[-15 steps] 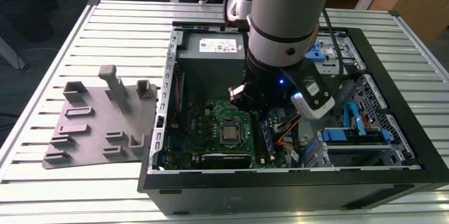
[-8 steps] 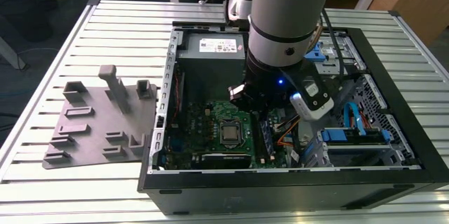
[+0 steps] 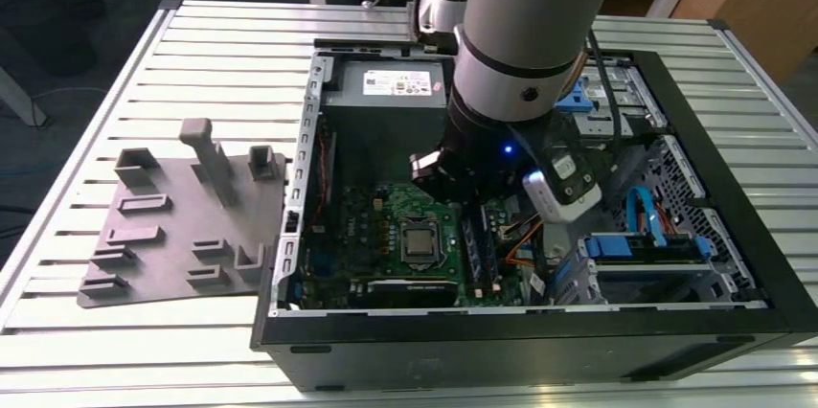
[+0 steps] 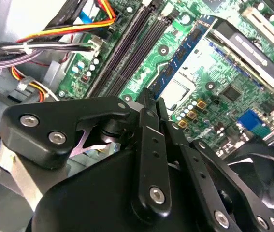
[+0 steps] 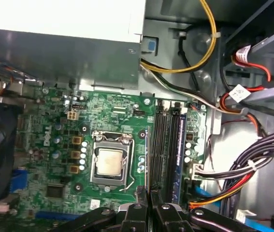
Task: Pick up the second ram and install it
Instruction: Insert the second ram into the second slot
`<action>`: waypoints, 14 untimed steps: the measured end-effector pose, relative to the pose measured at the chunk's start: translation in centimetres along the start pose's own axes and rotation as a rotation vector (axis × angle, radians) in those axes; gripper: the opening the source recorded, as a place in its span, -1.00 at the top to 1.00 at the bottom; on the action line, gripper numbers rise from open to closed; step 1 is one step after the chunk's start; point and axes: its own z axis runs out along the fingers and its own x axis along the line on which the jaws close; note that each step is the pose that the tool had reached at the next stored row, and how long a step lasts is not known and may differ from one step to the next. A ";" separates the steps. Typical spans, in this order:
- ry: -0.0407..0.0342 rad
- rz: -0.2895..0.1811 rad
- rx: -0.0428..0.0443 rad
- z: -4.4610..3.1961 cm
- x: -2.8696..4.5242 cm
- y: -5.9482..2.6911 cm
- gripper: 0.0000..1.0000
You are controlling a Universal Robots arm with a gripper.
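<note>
1. First wrist view: the pincer (image 5: 149, 200) is clamped shut on the second ram (image 5: 147, 159). The ram shows edge-on as a thin dark line running straight out from the fingertips.
2. The ram hangs just beside the memory slots (image 5: 163, 145), on the side facing the processor (image 5: 110, 162). It sits between the two and is not yet in any slot.
3. Its long axis runs parallel to the slots. They lie sideways from it, across its thin face rather than off either end.
4. In the second wrist view the ram (image 4: 180, 55) shows its blue-green face and black chips, rising from the closed pincer (image 4: 152, 99). The slots (image 4: 127, 48) run alongside it.
5. The slot farthest from the ram appears to hold a blue strip (image 5: 177, 154) already; the nearer slots look empty.
6. In the exterior view the single arm (image 3: 524, 44) reaches down into the open computer case (image 3: 511, 341), above the slots. The grey tray (image 3: 153, 236) lies on the worktop (image 3: 192, 34) outside the case, well apart from the slots.
</note>
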 end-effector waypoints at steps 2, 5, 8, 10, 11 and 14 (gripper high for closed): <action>-0.0005 0.018 0.0002 0.02 0.00 0.00 0.78; -0.0017 0.043 -0.0006 0.06 -0.01 0.00 0.78; -0.0031 0.066 -0.0076 0.07 0.00 0.00 0.78; -0.0034 0.073 -0.0089 0.08 0.00 0.00 0.78; -0.0034 0.073 -0.0089 0.08 -0.01 0.00 0.78; -0.0035 0.074 -0.0088 0.08 -0.01 0.00 0.78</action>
